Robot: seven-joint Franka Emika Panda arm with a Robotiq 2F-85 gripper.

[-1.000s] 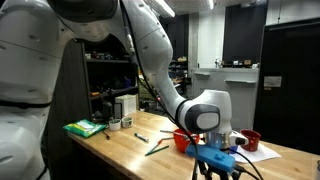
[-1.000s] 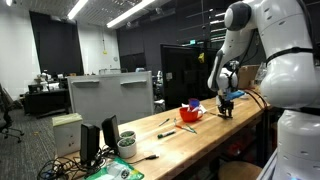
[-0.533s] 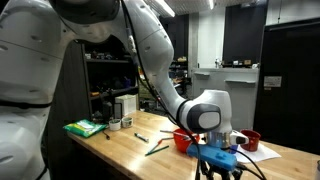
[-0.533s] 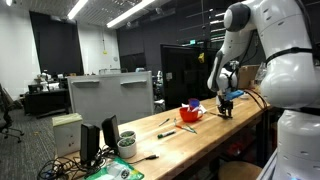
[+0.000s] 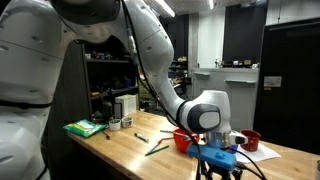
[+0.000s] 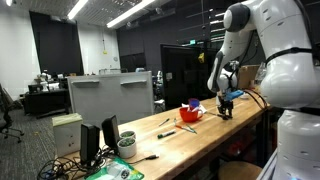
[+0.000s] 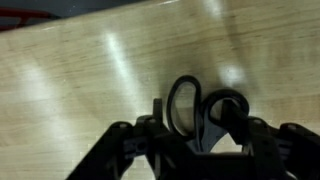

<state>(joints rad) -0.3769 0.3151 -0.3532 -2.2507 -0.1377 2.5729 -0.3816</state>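
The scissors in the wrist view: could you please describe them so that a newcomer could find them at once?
On the long wooden table, follow the white robot arm down to its pincer. Between its fingers lie the scissors; their two black loop handles set them apart from the red bowl nearby.

- Table top (image 7: 90,70): we record pale wood with visible grain, smooth, with a soft sheen that throws back the ceiling lights.
- Scissors (image 7: 205,110): handle loops in black plastic, smooth; too blurred for us to grade the gloss.
- Robot arm (image 5: 150,45): white shell, smooth and glossy, plastic by our reading.
- Bowl (image 5: 181,136): red, smooth, apparently plastic.
- Sheet (image 5: 262,152): white paper, matt.
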